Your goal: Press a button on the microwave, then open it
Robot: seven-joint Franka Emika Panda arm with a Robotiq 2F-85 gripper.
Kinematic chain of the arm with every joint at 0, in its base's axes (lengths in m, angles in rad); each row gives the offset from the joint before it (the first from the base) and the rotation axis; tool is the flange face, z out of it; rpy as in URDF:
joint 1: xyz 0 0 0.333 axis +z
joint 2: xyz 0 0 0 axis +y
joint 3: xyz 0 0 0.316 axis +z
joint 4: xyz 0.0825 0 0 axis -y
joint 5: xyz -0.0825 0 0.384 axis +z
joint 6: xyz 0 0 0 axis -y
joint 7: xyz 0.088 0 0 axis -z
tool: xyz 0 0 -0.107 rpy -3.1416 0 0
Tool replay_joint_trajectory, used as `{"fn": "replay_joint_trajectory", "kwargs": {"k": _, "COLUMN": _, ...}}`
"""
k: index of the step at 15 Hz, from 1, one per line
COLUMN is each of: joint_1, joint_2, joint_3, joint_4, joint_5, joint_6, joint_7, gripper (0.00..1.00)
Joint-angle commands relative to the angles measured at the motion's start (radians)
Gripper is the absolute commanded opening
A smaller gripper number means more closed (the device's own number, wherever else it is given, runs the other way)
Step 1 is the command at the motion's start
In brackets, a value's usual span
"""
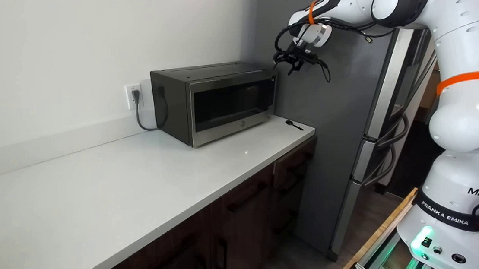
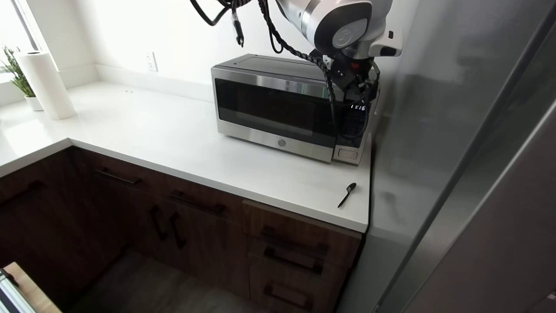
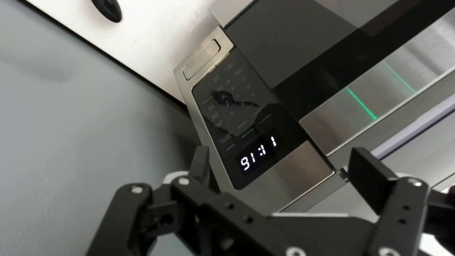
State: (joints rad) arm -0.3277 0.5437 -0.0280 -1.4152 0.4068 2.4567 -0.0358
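The dark-grey microwave stands on the counter with its door shut; it also shows in an exterior view. Its control strip has a lit clock display and dark touch keys. A wide rectangular button sits at the strip's lower end; it also shows in an exterior view. My gripper is open and empty, pointing at the strip's top end. In the exterior views the gripper is near the microwave's upper corner, by the control strip. I cannot tell whether it touches.
The grey fridge stands close beside the control-strip end. A black spoon lies on the white counter in front of the microwave. A power cord runs to the wall outlet. A paper towel roll and a plant stand farther along.
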Motion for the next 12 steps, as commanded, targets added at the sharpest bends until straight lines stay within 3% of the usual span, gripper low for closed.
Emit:
{"fn": "replay_joint_trajectory", "kwargs": {"k": 1, "joint_1": -0.017, "joint_2": 0.055, "joint_3": 0.015, "joint_4": 0.085, "joint_5": 0.010, "joint_6": -0.028, "joint_7": -0.032, "gripper": 1.00}}
{"fn": "replay_joint_trajectory", "kwargs": {"k": 12, "joint_1": -0.035, "joint_2": 0.156, "joint_3": 0.064, "joint_4": 0.229, "joint_5": 0.014, "joint_6": -0.033, "joint_7": -0.068, "gripper": 1.00}}
